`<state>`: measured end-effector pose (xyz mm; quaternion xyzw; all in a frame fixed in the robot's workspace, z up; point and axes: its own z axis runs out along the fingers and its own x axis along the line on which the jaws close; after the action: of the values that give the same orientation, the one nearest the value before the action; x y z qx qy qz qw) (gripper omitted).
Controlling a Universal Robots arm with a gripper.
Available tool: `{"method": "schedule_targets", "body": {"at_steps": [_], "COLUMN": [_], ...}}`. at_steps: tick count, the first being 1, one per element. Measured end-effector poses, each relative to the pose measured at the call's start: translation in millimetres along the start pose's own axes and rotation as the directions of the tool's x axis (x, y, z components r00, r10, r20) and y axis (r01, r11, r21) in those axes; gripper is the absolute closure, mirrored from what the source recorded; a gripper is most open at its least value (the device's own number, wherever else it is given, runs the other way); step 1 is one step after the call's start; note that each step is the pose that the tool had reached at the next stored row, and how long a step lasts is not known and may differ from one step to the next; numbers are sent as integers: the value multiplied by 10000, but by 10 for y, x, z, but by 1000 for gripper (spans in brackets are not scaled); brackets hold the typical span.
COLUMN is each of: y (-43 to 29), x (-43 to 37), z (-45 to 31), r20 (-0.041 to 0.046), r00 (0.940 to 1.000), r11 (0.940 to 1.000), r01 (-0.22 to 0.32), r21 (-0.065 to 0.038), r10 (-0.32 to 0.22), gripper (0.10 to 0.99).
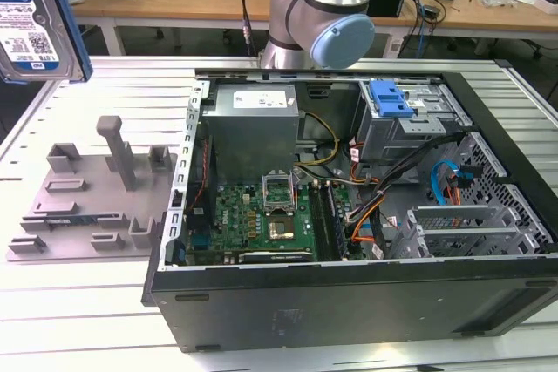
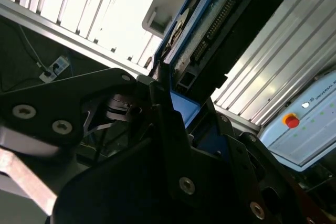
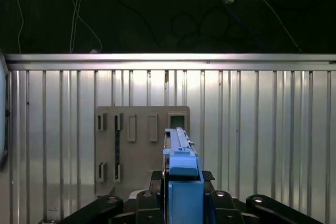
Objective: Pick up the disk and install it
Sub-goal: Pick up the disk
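Pincer [image 3: 184, 192] clamps one disk [image 1: 30, 23], held above one grey tray [image 1: 87, 193] beside one open computer [image 1: 349, 302].

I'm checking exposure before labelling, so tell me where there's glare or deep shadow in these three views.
Second wrist view: the ribbed table is washed out by glare, and the pincer holding the disk is a dark silhouette. First wrist view: black beyond the table's edge. Exterior view: even light, no strong glare.

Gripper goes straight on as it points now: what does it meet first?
Probably the grey fixture tray on the ribbed table: in the first wrist view the gripper, shut on the disk, points at it. Depth unclear.
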<state>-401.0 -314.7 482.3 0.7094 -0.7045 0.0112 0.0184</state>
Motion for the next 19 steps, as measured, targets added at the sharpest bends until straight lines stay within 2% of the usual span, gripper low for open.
{"method": "schedule_targets", "body": {"at_steps": [5, 7, 11, 16, 17, 19], "y": [-64, -138, -230, -411, -482, -561], "x": [74, 138, 209, 346, 385, 426], "z": [-16, -20, -18, -14, -13, -12], "r20": [-2, -2, -3, -2, -2, -1], "r00": [10000, 10000, 10000, 10000, 10000, 10000], "r11": [10000, 10000, 10000, 10000, 10000, 10000], "r01": [0, 2, 1, 3, -1, 2], "r21": [1, 1, 1, 1, 1, 2], "r10": [0, -2, -1, -3, 1, -2], "gripper": [722, 722, 722, 722, 722, 722]}}
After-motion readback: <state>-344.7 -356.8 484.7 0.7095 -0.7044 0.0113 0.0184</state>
